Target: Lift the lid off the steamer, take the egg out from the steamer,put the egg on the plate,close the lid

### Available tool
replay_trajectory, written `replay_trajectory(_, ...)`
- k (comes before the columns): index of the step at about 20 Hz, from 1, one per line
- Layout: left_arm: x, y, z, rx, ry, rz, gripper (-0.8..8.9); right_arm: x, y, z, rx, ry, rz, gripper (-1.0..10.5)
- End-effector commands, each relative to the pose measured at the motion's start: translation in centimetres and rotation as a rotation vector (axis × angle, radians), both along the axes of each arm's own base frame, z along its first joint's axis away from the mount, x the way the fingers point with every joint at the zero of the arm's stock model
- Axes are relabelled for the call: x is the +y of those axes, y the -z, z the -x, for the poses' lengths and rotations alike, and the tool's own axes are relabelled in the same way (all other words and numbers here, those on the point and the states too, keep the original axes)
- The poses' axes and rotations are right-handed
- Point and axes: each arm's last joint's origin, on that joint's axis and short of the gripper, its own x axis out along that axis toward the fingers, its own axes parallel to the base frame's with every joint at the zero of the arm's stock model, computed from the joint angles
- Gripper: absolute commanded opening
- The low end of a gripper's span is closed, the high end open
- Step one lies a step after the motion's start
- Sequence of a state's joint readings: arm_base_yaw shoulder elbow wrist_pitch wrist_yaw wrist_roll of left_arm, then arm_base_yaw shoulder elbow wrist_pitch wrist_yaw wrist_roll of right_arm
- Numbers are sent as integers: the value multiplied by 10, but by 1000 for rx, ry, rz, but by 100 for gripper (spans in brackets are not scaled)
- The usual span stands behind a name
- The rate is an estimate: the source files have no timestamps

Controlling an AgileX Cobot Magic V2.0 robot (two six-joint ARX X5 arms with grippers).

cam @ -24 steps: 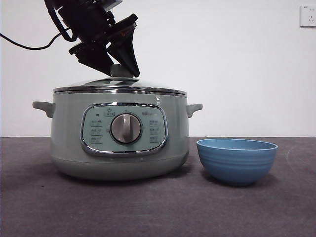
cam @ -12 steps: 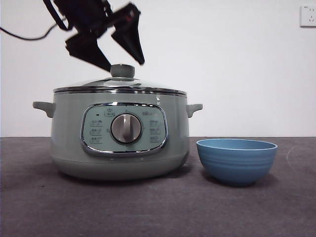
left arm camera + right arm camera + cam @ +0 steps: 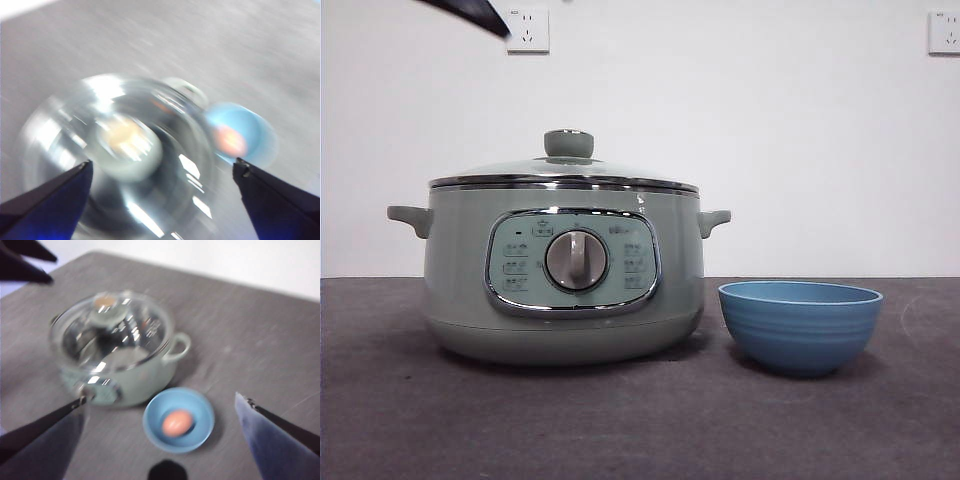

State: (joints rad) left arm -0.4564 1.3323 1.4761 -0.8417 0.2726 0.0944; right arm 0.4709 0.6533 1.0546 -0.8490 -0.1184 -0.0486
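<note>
Glass lid with its pale green knob sits shut on the sage-green round steamer; the blue ridged bowl stands beside it on the bench. Left fingers hover spread above the knob, empty. Right fingers hang spread high above the bowl cradling the egg, likely done.
</note>
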Motion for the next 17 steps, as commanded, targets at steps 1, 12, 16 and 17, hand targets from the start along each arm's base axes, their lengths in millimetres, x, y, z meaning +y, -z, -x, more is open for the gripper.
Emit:
replay_trajectory(1,8,-9,21,69,43,36,467,1,3,3,54,-53,-11,501)
replay_trajectory(12,33,-23,80,195,118,62,154,0,18,15,289,-171,-20,173)
replay_trajectory(16,36,-22,86,214,120,50,-6,-1,21,17,317,-170,-7,-8)
replay_trajectory(17,36,-22,86,217,121,47,-6,-1,21,17,319,-170,-6,-8)
